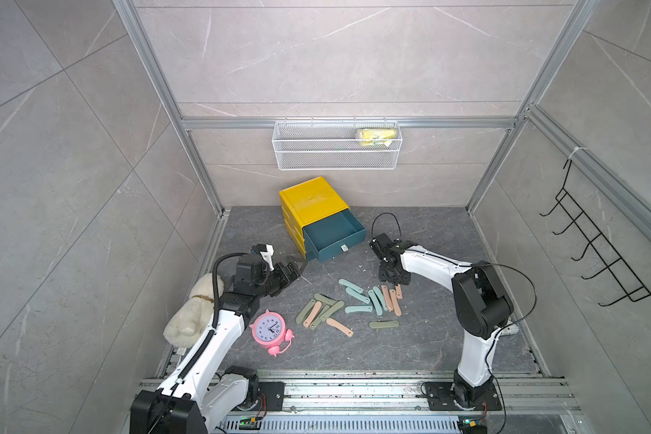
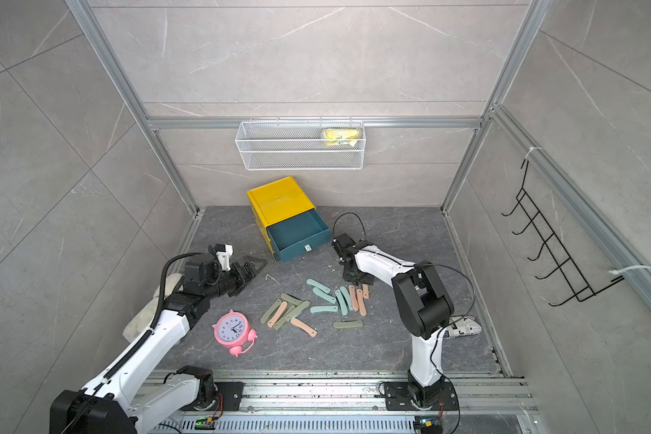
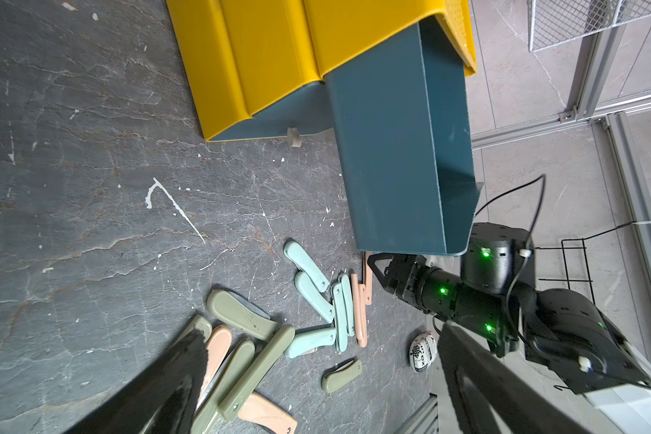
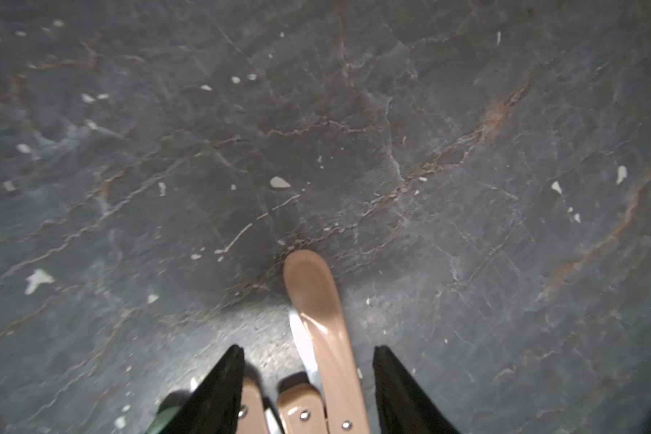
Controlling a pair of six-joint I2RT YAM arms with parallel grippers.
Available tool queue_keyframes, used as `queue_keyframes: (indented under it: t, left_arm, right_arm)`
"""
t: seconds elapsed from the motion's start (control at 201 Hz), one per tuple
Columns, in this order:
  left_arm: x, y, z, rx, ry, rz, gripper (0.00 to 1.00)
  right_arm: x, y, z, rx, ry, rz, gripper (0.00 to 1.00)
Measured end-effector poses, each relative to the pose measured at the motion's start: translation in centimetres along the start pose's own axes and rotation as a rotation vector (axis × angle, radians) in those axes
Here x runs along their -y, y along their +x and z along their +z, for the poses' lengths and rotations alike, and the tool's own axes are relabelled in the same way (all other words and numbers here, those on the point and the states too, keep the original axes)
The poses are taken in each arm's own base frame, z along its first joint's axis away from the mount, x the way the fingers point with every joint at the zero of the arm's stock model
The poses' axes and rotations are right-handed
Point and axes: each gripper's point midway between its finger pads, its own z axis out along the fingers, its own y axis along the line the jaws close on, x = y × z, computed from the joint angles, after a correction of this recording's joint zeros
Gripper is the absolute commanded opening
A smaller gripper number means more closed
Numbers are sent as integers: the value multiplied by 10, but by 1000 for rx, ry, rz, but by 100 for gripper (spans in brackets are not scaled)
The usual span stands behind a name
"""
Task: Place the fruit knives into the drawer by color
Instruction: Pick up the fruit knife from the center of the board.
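Dark slate tabletop (image 1: 429, 338): the right gripper (image 4: 309, 349) stands parted astride three pink fruit knives (image 4: 316, 300) that lie parallel, long axes aimed at the yellow drawer chest (image 1: 312, 199), just off its pulled-out top drawer (image 1: 335, 229). The left gripper (image 3: 322, 330) gapes wide, holding nothing, near the chest's other front corner. Before the chest I count five pink, five teal knives (image 1: 358, 309) and about five olive knives (image 1: 383, 324), strewn at mixed angles.

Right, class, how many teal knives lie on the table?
5 teal knives: two slanted, nearest the drawer; two side by side beside the pink knives; one crosswise in front of them. More may be hidden.
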Motion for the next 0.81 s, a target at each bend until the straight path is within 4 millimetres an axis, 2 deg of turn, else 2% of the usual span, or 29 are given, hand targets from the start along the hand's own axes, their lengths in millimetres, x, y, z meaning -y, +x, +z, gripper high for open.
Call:
queue_keyframes:
  t: [0.169,0.513,0.806]
  left_arm:
    - [0,0,0,1,1,1,100]
    - [0,0,0,-1,-1,0,100]
    - [-2,2,0,-8,-9,-6,99]
  right_arm:
    - [4,5,14,-42,11,4,58]
    - [4,4,23,-70,-42,49,44]
    - [10,2,26,-97,-63,81,46]
